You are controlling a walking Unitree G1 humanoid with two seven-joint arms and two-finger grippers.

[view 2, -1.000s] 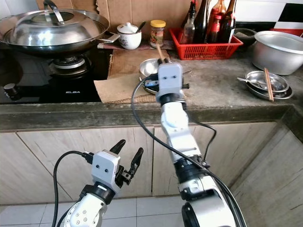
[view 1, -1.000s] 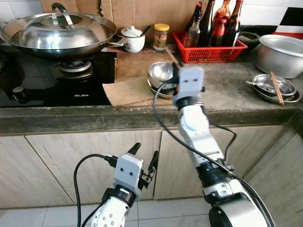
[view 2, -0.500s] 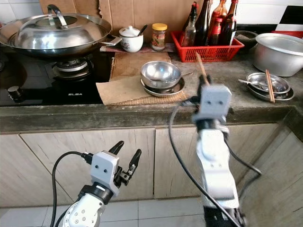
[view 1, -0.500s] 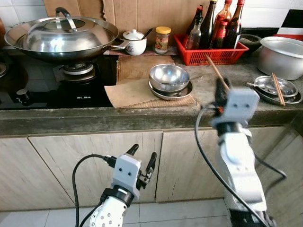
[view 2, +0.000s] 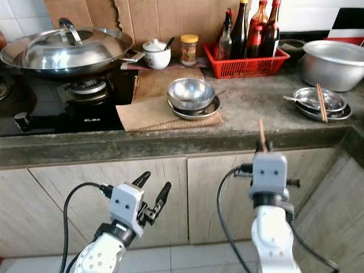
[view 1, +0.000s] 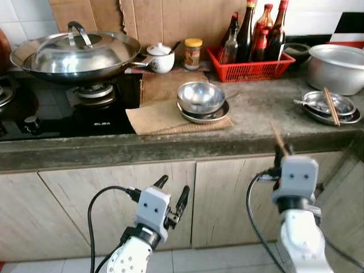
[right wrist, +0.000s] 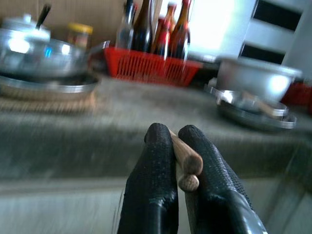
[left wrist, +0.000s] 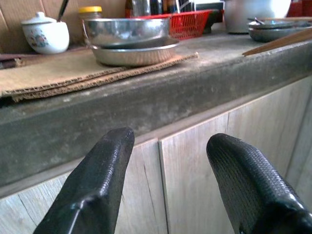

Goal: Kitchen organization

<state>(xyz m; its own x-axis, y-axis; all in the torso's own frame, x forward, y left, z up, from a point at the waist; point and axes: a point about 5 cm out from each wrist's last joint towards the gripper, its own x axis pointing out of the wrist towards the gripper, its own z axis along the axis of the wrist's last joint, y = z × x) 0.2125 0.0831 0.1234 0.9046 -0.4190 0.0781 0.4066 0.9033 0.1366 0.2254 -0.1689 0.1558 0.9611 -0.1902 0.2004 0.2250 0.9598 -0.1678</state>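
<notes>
Below the surface [view 1: 250,122] edge, right claw [right wrist: 178,146] pinches wooden chopsticks [right wrist: 187,163] roughly level, probably carrying them toward the steel plate [view 1: 341,116] holding another pair; left claw [left wrist: 170,170] hangs open, idle.

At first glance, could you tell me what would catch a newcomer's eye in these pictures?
The right gripper, held below the counter edge, is shut on wooden chopsticks that point forward. On the stove at the far left sits a big lidded wok, and a red basket of bottles stands at the back. The left gripper hangs open in front of the cabinet doors.
</notes>
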